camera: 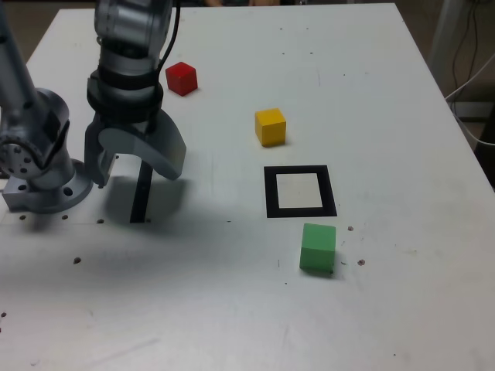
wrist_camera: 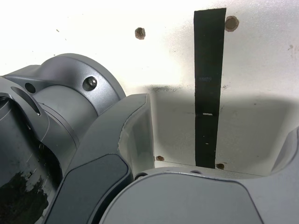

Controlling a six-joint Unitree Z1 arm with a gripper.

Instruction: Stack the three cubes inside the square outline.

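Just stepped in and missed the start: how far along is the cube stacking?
Nothing is done: the square outline is empty. The red cube, yellow cube and green cube all sit apart on the table. The gripper holds nothing, open over the black strip. All three placements remain.

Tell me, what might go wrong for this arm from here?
Nothing is stacked yet: the red cube, yellow cube and green cube all lie outside the square outline.

1. The outline is barely wider than a cube, so a slightly off placement could land on the border.
2. The yellow and green cubes sit close to the outline; the open gripper might nudge one while placing another.
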